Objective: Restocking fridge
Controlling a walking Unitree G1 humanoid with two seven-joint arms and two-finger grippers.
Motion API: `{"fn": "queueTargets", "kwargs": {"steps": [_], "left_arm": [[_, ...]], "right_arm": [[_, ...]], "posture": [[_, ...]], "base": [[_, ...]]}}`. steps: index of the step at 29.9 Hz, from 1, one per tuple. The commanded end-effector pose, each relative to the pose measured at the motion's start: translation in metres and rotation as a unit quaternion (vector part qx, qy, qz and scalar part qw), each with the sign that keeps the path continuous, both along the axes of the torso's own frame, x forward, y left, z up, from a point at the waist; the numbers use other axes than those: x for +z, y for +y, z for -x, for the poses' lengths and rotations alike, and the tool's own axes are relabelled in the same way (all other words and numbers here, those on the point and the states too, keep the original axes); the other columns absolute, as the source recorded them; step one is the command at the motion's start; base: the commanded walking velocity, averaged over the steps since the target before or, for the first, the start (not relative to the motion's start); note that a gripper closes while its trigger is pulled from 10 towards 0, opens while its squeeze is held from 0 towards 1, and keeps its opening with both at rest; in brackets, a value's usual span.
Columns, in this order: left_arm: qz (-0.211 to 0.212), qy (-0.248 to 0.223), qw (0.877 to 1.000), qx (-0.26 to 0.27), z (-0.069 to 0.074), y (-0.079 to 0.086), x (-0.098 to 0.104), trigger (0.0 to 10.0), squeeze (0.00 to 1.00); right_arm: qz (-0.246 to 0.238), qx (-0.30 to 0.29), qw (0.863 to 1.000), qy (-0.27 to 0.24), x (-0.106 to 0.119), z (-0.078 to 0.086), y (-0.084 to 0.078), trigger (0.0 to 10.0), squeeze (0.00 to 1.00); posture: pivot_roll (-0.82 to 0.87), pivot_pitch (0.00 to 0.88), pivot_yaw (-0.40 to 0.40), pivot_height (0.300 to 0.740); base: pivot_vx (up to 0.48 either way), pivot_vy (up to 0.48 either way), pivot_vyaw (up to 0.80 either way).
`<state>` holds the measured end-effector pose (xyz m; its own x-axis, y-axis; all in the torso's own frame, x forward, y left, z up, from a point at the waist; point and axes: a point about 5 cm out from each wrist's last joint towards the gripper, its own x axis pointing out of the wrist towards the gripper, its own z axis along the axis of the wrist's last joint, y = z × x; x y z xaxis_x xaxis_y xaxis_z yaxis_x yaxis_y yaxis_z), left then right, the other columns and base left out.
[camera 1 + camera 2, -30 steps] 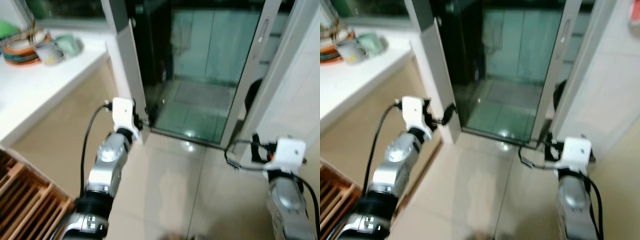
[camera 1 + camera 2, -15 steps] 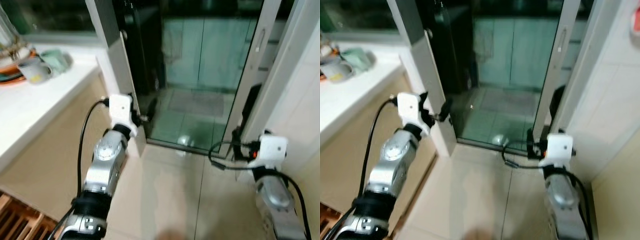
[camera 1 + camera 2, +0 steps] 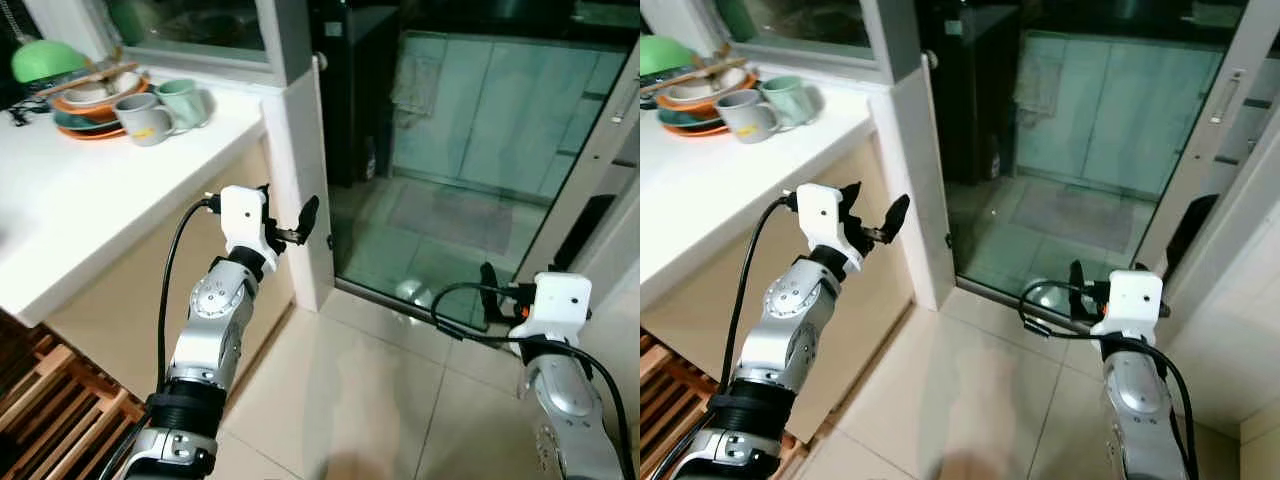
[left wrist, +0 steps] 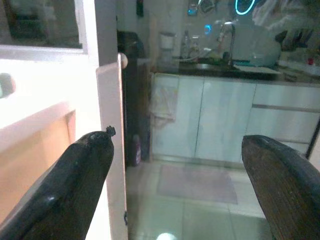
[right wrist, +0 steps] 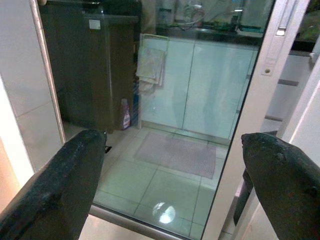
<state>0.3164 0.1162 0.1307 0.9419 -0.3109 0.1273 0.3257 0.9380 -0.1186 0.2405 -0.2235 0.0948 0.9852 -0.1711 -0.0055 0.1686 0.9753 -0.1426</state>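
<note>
**Empty-handed at the kitchen doorway**

At the threshold of a sliding glass door, I have both arms raised in front of me with nothing in either. My left gripper sits just beside the white pillar at the end of the counter, its fingers spread wide around empty air. My right gripper hangs lower, near the door track, also wide open and holding nothing.

On the counter to my left stand two mugs beside a stack of bowls; these are not mine to carry.

Past the glass lies a tiled kitchen floor with a mat, then white cabinets with a towel hung on them, and a tall dark cabinet to the left with a small bottle at its foot. I cannot make out the fridge or any groceries from here, so I cannot judge their weight or where to grip; I would expect a stiff door needing a firm pull at the handle.
</note>
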Motion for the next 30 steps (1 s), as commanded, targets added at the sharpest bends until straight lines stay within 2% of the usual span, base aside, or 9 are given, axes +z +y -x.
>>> {"fn": "queueTargets", "kwargs": {"steps": [1,4,6,12,13,18,21,28,30], "left_arm": [[0.0,-0.007,1.0,-0.005,0.003,-0.001,0.002,10.0,0.0],[0.004,-0.032,0.999,-0.018,0.01,-0.005,0.008,10.0,0.0],[0.013,-0.043,0.999,-0.003,0.013,0.001,0.012,10.0,0.0],[0.008,-0.004,0.998,0.062,0.021,0.025,-0.001,10.0,0.0],[-0.007,0.017,0.997,0.068,0.024,0.027,-0.011,10.0,0.0],[-0.025,0.01,0.998,0.049,0.022,0.018,-0.009,10.0,0.0],[-0.054,0.007,0.998,0.025,0.023,0.009,-0.009,10.0,0.0],[-0.042,0.028,0.998,0.023,0.026,0.006,-0.016,10.0,0.0],[-0.042,0.041,0.998,0.025,0.033,0.004,-0.023,10.0,0.0]], "right_arm": [[0.006,0.004,1.0,-0.016,0.01,-0.001,0.001,10.0,0.16],[0.015,0.014,0.999,-0.039,0.022,0.001,0.005,10.0,0.16],[0.019,0.015,0.998,-0.051,0.028,0.002,0.007,10.0,0.16],[0.014,0.03,0.997,-0.07,0.038,0.0,0.015,10.0,0.16],[0.012,0.036,0.997,-0.064,0.036,-0.004,0.014,10.0,0.17],[0.017,0.04,0.998,-0.045,0.034,-0.005,0.008,10.0,0.17],[0.02,0.037,0.999,-0.034,0.031,-0.004,0.004,10.0,0.16],[0.015,0.052,0.998,-0.03,0.029,-0.006,0.009,10.0,0.16],[0.017,0.062,0.998,-0.026,0.03,-0.007,0.01,10.0,0.16]], "posture": [[-0.25,0.0,0.124,0.74],[-0.24,0.0,0.123,0.74],[-0.24,0.0,0.125,0.74],[-0.25,0.0,0.126,0.74],[-0.24,0.0,0.107,0.74],[-0.25,0.0,0.079,0.74],[-0.25,0.0,0.073,0.74],[-0.25,0.0,0.074,0.74],[-0.25,0.0,0.046,0.74]], "base": [[0.0,0.0,0.0],[0.0,0.0,0.0],[0.0,0.0,0.0],[0.0,0.0,0.0],[0.0,0.0,0.0],[0.0,0.0,0.0],[0.0,0.0,0.0],[0.0,0.0,0.0],[0.0,0.0,0.0]]}}
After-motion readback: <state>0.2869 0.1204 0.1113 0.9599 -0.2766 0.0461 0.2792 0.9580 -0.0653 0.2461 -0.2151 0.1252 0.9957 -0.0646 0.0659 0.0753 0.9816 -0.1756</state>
